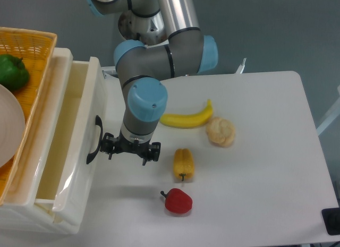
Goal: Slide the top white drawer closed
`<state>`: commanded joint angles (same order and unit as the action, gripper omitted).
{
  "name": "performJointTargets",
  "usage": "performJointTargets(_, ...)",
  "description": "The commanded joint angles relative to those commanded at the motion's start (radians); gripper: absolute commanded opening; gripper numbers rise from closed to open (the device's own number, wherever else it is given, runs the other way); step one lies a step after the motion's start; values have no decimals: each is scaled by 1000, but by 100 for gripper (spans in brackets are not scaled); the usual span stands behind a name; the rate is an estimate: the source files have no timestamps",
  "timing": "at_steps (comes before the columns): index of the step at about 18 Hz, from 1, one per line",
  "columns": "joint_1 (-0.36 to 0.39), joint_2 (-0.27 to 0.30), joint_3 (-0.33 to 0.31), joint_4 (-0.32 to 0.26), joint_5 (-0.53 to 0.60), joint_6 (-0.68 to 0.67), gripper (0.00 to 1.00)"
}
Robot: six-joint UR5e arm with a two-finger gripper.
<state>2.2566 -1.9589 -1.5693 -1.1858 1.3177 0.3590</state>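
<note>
Risk sits at the handle: the top white drawer [69, 146] stands pulled out at the left of the surface [265, 151], and the gripper [130, 149] hovers just right of its black handle [94, 141] (jaws open). An off-centre push could skew the drawer and jam it.

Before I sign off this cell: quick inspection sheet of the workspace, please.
Surface: white table, no spills seen.
Job's things: top white drawer pulled out, appears empty, black handle facing the arm.
Clutter: banana, bread roll, yellow pepper, red pepper loose on the table; orange wicker basket on the cabinet holding a green pepper and a white plate.
Grippers: gripper beside the handle, holding nothing; jaws open.
Cables: nothing seen.
Surroundings: grey floor; dark object at the right edge.
</note>
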Motion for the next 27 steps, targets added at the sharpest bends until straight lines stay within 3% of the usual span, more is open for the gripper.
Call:
performJointTargets(22, -43, 2, -3, 0, 9, -12, 100)
performJointTargets(27, -29, 2, 24, 2, 9, 9, 100)
